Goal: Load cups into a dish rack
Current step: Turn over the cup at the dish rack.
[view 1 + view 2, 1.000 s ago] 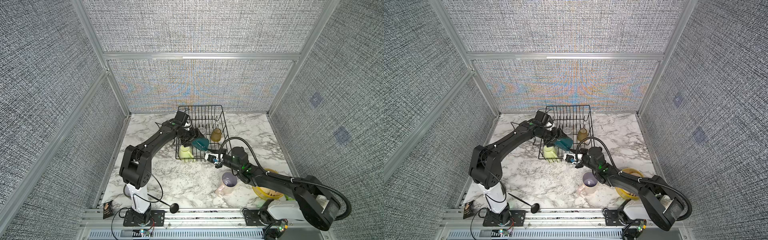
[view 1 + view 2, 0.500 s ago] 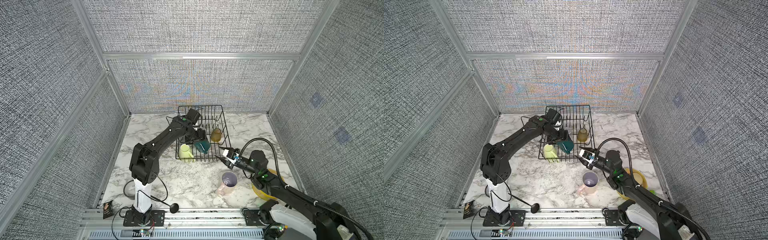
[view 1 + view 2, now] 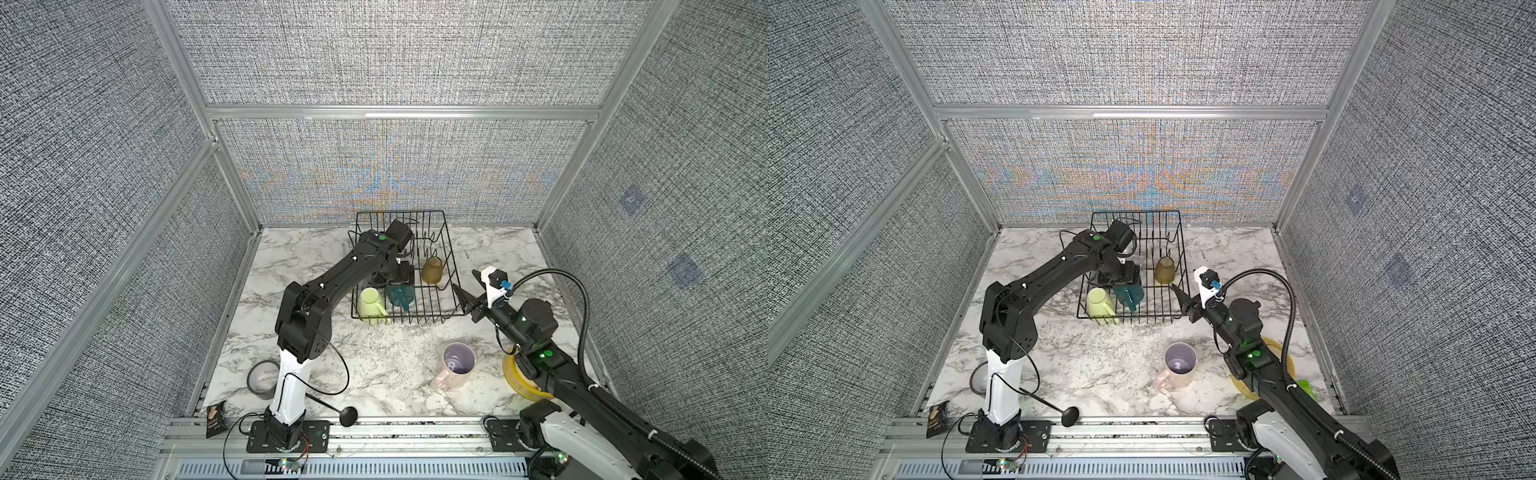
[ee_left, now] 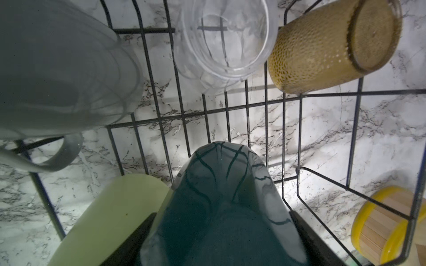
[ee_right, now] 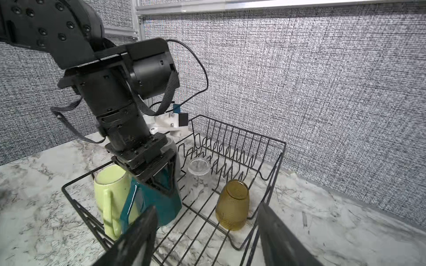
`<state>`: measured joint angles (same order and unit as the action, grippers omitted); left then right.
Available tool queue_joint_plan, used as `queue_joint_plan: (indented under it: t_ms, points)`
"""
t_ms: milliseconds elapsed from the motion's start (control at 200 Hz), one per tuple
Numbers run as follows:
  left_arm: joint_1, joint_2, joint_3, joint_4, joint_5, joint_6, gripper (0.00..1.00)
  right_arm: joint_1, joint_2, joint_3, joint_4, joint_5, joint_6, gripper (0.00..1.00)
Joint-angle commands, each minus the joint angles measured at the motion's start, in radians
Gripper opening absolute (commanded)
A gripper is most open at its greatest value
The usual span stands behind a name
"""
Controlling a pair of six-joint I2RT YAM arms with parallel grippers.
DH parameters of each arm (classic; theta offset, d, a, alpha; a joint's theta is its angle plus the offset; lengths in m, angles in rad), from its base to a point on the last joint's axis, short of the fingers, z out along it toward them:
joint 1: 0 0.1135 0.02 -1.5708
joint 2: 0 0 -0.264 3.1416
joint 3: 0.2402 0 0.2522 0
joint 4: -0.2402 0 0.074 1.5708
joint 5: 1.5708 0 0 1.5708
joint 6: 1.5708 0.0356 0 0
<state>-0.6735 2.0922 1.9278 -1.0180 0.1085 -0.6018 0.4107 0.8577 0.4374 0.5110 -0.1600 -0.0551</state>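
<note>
- The left tool (image 4: 222, 216) is clamped on the dark teal mug (image 4: 221, 175), with one finger down each side of its body.
- That mug sits mouth-down in the near-left part of the dish rack (image 3: 428, 299), right beside the pale yellow-green mug (image 3: 371, 305). It looks already set on the wires.
- Farther in the rack are the grey mug (image 4: 57, 69), the clear glass (image 4: 223, 39) and the amber tumbler (image 3: 432, 270).
- The right tool (image 5: 205, 208) has its jaws apart and empty. It hangs just off the rack's near-right corner and points far-left, toward the rack.
- The pink mug (image 3: 456, 368) is the only cup outside the rack. It stands upright on the surface (image 3: 374, 365) with its mouth up, its long axis vertical and its handle toward the near-left.
- The pink mug lies on the near side of the right tool, below it and behind the way it points.
- The right arm is clearly the nearer one. It would likely have to draw back toward the near edge and tip downward to reach the mug.
- The yellow steamer basket (image 3: 515, 380) sits just right of the pink mug, under the right arm, so there is little room on that side.
</note>
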Motion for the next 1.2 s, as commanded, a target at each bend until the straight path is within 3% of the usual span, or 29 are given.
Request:
queue_joint_plan:
  t_ms: [0, 160, 335, 845, 980, 1196]
  points:
    - [-0.009, 0.016, 0.009, 0.035, -0.022, -0.021, 0.41, -0.003, -0.012, 0.002, -0.038, 0.052, 0.014, 0.69]
    - [-0.024, 0.057, 0.038, 0.038, -0.017, -0.029, 0.45, -0.005, -0.006, 0.021, -0.09, 0.095, 0.06, 0.7]
    - [-0.039, 0.101, 0.072, 0.021, -0.02, -0.021, 0.5, -0.009, 0.001, 0.09, -0.276, 0.107, 0.152, 0.72]
    - [-0.07, 0.115, 0.06, 0.016, -0.082, 0.014, 0.64, -0.012, -0.041, 0.074, -0.338, 0.104, 0.173, 0.76]
    - [-0.074, 0.094, 0.052, 0.023, -0.071, 0.026, 0.75, -0.015, -0.024, 0.152, -0.523, 0.108, 0.21, 0.76]
    - [-0.077, 0.079, 0.046, -0.004, -0.093, 0.04, 0.78, -0.016, 0.003, 0.256, -0.783, 0.074, 0.329, 0.78]
